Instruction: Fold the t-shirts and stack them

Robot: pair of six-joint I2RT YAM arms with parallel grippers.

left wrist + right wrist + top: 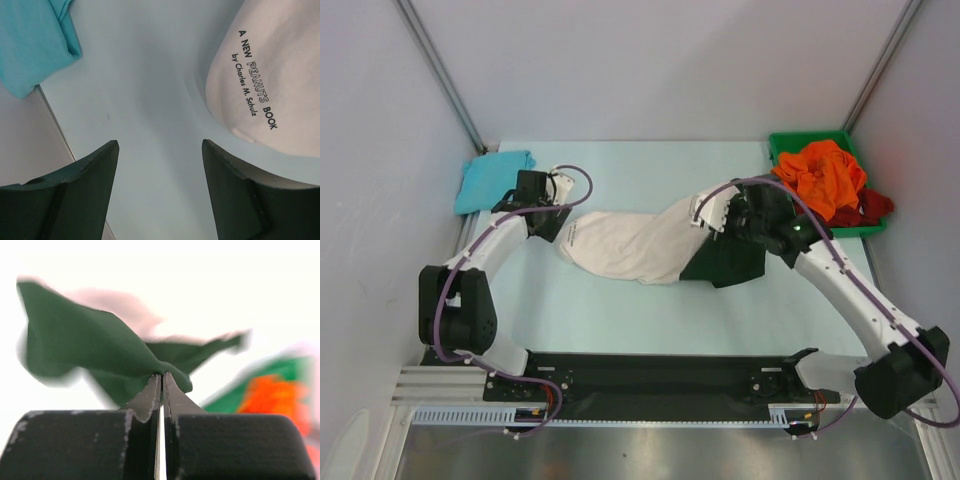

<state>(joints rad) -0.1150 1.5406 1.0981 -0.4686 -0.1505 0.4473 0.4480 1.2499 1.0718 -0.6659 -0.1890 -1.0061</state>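
**While the cream t-shirt (625, 245) lies across the table (650, 320), its sleeve is pinched**

Where the cream t-shirt is laid out over the middle of the pale table, its body is seen running from the left arm's side toward the right, loosely rumpled rather than flat. A dark green sleeve (725, 262) is found at its right end. A fold of that green cloth is clamped between the fingers of the right gripper (161, 377), which are pressed together with the fabric bunched over their tips. At the shirt's left end, black printed lettering (255, 92) is shown on the cream cloth. The left gripper (159, 145) is held just beside that end with its fingers parted and nothing gripped; only table surface is seen in the gap. A teal t-shirt (492, 180) is placed as a compact bundle at the far left of the table, apart from the cream one. An orange t-shirt (820, 172) is heaped in the green bin (790, 142) at the far right corner. A dark red t-shirt (865, 208) is draped over the bin's near right edge beside it.
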